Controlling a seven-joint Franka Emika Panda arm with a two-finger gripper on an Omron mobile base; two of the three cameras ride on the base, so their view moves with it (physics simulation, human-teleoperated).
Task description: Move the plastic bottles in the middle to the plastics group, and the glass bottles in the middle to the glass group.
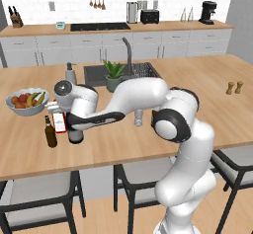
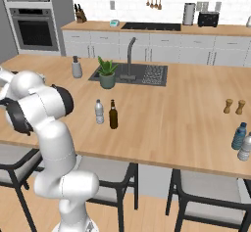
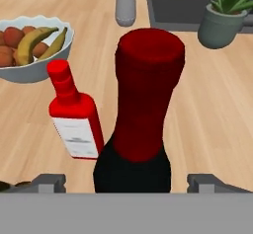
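So you've got the wine bottle [image 3: 143, 124], dark glass, red neck, standing between the gripper [image 3: 126, 182] jaws spread wide | right beside the white-labelled red bottle [image 3: 74, 117] near the counter's [image 1: 197, 80] left end | fruit bowl [image 3: 34, 43], sink [image 2: 139, 74] behind.

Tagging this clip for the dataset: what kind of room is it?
A home-style kitchen, rendered. A wooden island counter holds a sink with a faucet; behind it stand white cabinets, a wall oven and a cooktop.
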